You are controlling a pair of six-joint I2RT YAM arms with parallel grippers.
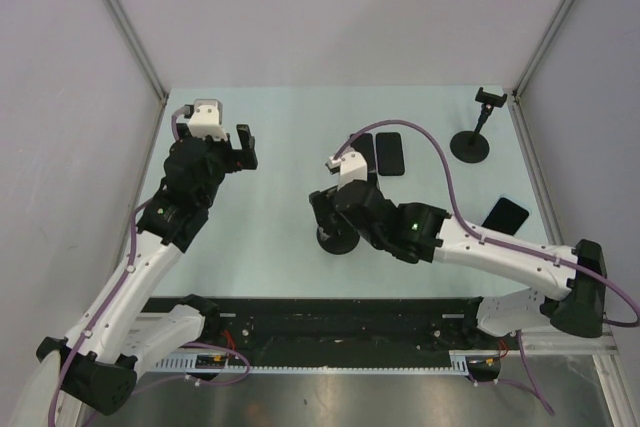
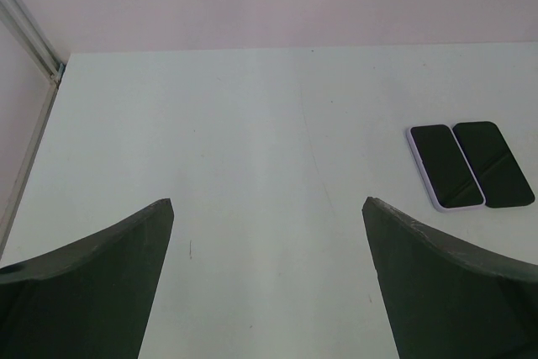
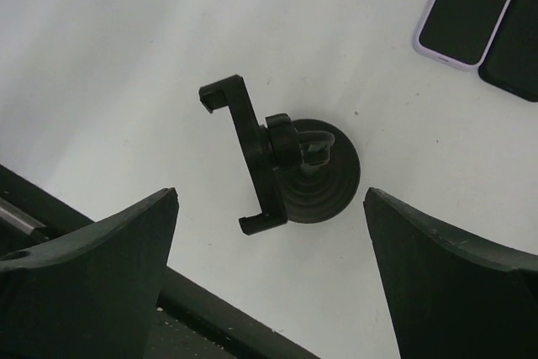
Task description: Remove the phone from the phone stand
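Observation:
A black phone stand with a round base stands near the table's front edge; its clamp is empty. It also shows in the top view. My right gripper hovers over it, open and empty, and shows in the top view. Two phones lie flat side by side behind the stand: one in a lilac case and a black one. My left gripper is open and empty over bare table at the left; its view shows both phones at the right.
A second black phone stand stands at the back right corner, its clamp empty. Another dark phone lies flat at the right edge. The black front rail runs close under my right gripper.

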